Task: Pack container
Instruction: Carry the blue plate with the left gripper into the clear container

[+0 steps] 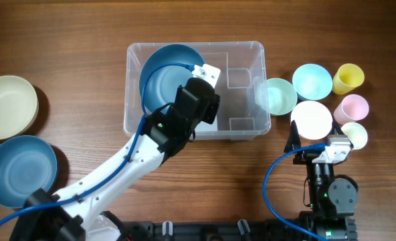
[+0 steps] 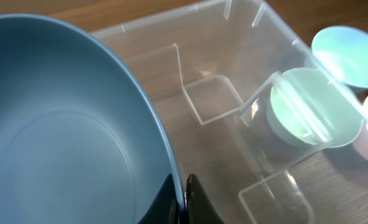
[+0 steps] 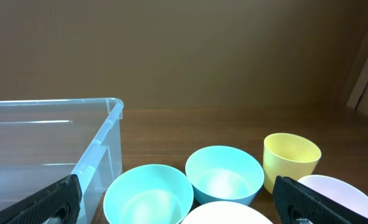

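The clear container (image 1: 243,100) sits mid-table, bare except for the blue bowl (image 1: 161,73) that the left gripper (image 2: 183,202) pinches by its rim at the left end, so packing looks barely begun. Two bowls (image 1: 7,107) on its left and a cluster of bowls and cups (image 1: 312,80) on its right wait outside, with the right gripper (image 1: 315,142) gaping beside them. The table (image 1: 64,40) is wood-grain, with a plain brown wall behind.

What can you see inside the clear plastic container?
One blue bowl, gripped at its rim by the left gripper, is in the left end of the container; the right end holds only moulded ribs. The left arm covers the floor between.
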You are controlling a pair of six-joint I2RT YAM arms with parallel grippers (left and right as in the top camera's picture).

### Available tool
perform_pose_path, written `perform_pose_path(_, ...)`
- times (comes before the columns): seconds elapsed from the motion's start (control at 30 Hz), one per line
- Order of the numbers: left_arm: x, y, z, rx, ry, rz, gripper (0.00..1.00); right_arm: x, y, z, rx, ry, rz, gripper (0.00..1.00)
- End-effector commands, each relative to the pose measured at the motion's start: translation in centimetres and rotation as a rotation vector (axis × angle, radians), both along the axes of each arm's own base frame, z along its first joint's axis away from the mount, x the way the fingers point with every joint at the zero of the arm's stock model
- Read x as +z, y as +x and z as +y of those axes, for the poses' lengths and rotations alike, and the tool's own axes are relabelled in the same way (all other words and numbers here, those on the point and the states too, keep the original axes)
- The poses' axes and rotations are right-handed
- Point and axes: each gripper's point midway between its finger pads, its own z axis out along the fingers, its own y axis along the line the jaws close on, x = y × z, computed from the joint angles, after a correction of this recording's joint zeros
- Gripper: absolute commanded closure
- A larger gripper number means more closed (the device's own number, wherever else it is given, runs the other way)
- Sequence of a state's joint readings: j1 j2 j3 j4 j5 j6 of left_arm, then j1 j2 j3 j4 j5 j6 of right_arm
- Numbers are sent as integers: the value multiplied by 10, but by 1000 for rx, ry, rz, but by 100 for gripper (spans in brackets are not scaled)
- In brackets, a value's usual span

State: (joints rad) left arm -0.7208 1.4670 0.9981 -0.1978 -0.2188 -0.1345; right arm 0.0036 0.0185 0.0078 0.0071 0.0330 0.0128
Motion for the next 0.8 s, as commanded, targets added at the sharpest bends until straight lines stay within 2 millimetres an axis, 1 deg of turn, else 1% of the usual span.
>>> perform_pose_path(0.0,-2,5,-7,-17,24,-9,96,0,0,1,10,-10,-5,0)
perform_pose_path(0.07,-11,6,-6,-15,38,6,96,0,0,1,10,-10,-5,0)
perform_pose_path(0.2,-35,12,-4,-3,72,47,96,0,0,1,10,-10,-5,0)
perform_pose_path(0.3,-46,16,-6,0,81,56,96,0,0,1,10,-10,-5,0)
perform_pose_path(0.43,-47,22,-7,11,76,40,96,0,0,1,10,-10,-5,0)
perform_pose_path(0.67,-50,34,15,71,89,46,96,0,0,1,10,-10,-5,0)
perform_pose_path(0.77,-53,34,14,62,77,62,96,0,0,1,10,-10,-5,0)
